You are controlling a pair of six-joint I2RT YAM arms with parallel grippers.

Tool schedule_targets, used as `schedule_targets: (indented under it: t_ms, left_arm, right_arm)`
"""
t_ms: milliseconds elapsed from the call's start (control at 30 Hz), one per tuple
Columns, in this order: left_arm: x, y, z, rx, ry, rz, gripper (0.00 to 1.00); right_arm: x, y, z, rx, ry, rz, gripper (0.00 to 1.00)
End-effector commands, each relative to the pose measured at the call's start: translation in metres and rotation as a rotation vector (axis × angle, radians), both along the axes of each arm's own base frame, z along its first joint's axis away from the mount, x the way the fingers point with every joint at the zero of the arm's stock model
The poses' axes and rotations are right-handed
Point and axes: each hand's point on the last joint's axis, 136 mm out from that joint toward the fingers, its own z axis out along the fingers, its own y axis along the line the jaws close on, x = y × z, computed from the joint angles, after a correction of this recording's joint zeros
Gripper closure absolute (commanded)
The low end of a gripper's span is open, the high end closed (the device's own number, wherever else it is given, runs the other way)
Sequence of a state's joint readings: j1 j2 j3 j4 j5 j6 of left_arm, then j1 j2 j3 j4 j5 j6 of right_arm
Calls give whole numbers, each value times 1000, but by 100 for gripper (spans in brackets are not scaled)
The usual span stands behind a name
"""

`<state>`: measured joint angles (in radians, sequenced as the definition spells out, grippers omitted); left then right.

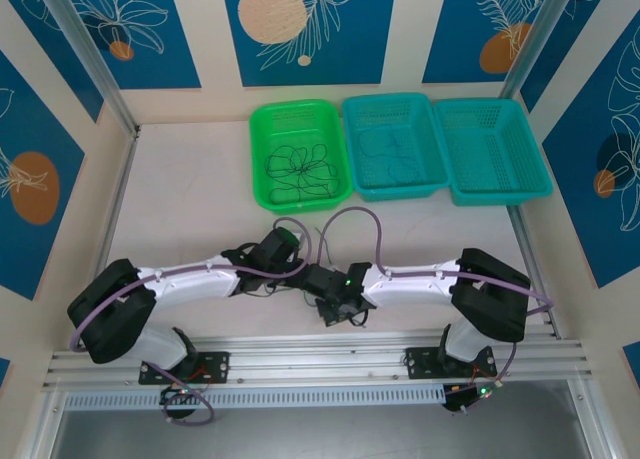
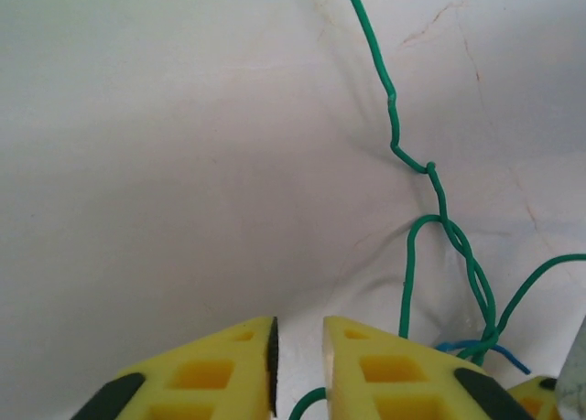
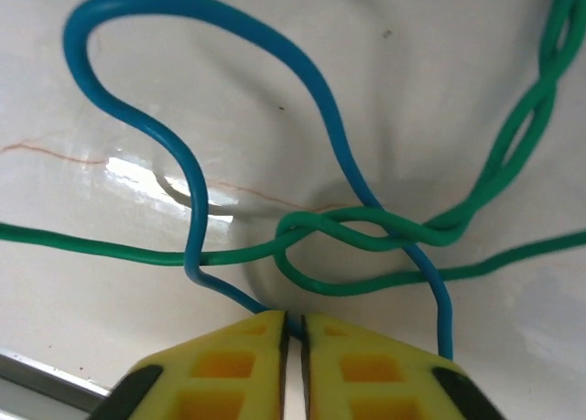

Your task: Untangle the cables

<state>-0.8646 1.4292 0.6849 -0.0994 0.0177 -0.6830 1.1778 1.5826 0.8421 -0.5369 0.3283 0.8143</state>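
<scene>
Top view: the left arm point(image 1: 190, 277) and right arm point(image 1: 420, 274) fold inward and meet over the table point(image 1: 190, 199), at 6 o'clock from the green basket point(image 1: 295, 106), which holds more dark cables point(image 1: 300, 167).

Left wrist view: the left hand point(image 2: 299, 347) is nearly clenched, with a slit showing. A green cable point(image 2: 394, 118) runs toward 12 o'clock and one end lies at the slit. Whether it is grasped cannot be told.

Right wrist view: the right hand point(image 3: 293, 333) is clenched on the blue cable point(image 3: 194, 228), which loops toward 11 o'clock through the green one. The opposed holds likely serve to pull the strands apart.

A thin blue wire point(image 3: 320, 81) vanishes between the right gripper's point(image 3: 295, 333) yellow fingertips point(image 3: 229, 351); a thin green wire point(image 3: 92, 242) is cut off at both sides. Overhead, dark strands point(image 1: 300, 169) in a green plastic basket point(image 1: 295, 107) blur together.
</scene>
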Motion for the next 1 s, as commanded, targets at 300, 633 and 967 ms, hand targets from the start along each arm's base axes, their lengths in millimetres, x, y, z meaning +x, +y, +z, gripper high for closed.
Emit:
schedule_targets:
  t_ms: [300, 633, 967]
  left_arm:
    - [15, 35, -3, 54, -60, 114, 100]
    - [14, 42, -5, 35, -65, 119, 100]
    - [12, 42, -7, 29, -48, 119, 100]
  right_arm:
    - [8, 14, 37, 155, -113, 76, 100]
    - [21, 22, 87, 462, -127, 32, 79]
    - [4, 50, 29, 364, 12, 127, 68]
